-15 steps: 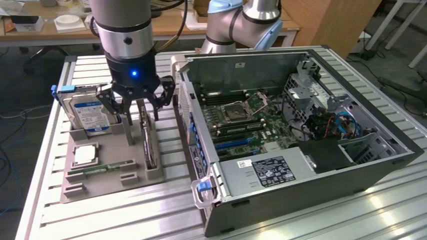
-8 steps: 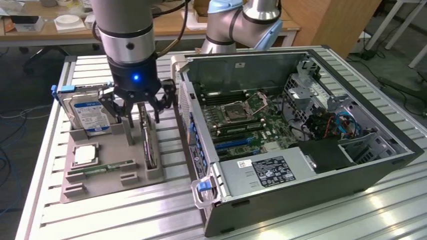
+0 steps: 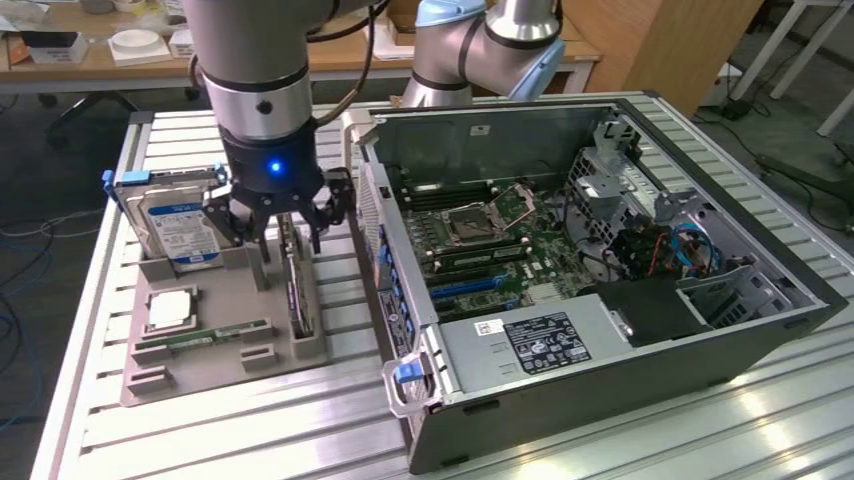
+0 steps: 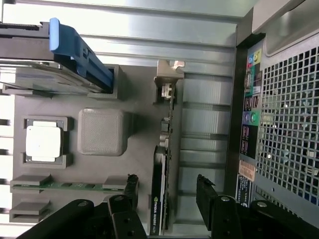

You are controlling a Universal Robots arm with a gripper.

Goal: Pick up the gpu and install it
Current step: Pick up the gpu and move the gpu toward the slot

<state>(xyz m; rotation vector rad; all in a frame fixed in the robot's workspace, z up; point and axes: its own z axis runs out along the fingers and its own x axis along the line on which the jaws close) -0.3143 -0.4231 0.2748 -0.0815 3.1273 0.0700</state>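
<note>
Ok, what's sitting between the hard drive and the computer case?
The graphics card, standing on edge in the gray holder, with the open tool straddling it; the exterior view shows this.

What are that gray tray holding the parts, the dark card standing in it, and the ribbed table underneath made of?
The gray tray looks like matte plastic, perhaps printed: even dull gray, rounded corners. The gpu seems to be a dark circuit board with a glossy black cover. Its end bracket is silvery and shiny, likely sheet metal. The table looks like bare aluminium: pale, grooved, catching light.
</note>
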